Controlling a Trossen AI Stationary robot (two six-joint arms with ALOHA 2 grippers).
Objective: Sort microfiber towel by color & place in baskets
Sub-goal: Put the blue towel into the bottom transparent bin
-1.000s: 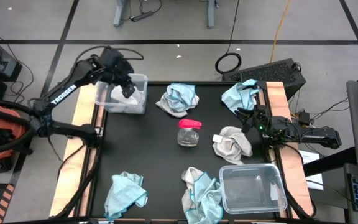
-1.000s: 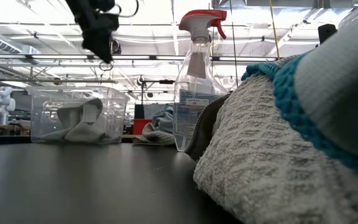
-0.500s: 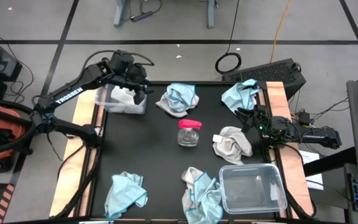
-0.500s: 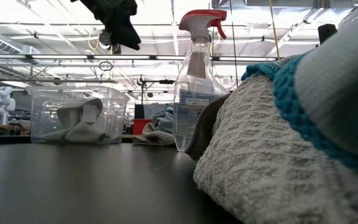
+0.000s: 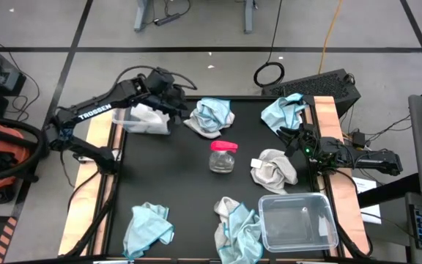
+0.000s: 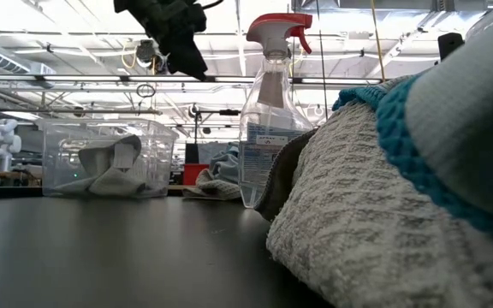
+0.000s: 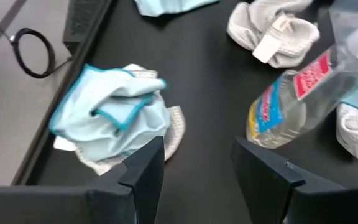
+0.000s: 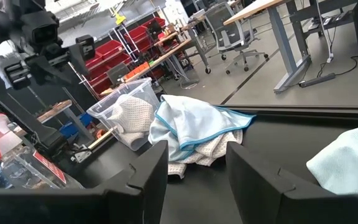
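- Left pincer (image 5: 178,99) up in the air between the far-left basket (image 5: 127,123) and the blue-and-white towel pile (image 5: 211,116); jaws partly apart, nothing between them. In the left wrist view that same pile (image 7: 114,127) lies below, left of the two fingers, gap empty.
- Right pincer (image 5: 288,136) up in the air at the table's right edge, near the grey-white towel (image 5: 273,169); right wrist view shows jaws partly apart, holding nothing.
- Far-left basket holds a white/grey towel (image 5: 149,116); in the low view it shows through the clear wall (image 6: 109,167).
- Second basket (image 5: 299,221) at the near-right corner of the table (image 5: 174,183); no towel seen in it.
- Light blue towel (image 5: 284,110) at the far-right corner, partly over the table edge.
- Grey-white towel with white tag lies right of the spray bottle (image 5: 223,156), just beside it.
- Spray bottle: clear, pink-red top, stands upright mid-table; low view shows it (image 6: 268,120) upright with trigger head.
- Blue towel (image 5: 149,229) at near-left, alone.
- Mixed blue and white towel heap (image 5: 237,227) at near-centre, touching the near-right basket's left side.
- Low view: foreground blocked by a white and teal towel (image 6: 383,205) close to the lens.
- Right wrist view: far basket (image 8: 126,112) with white towel, blue/white pile (image 8: 194,134) beside it.
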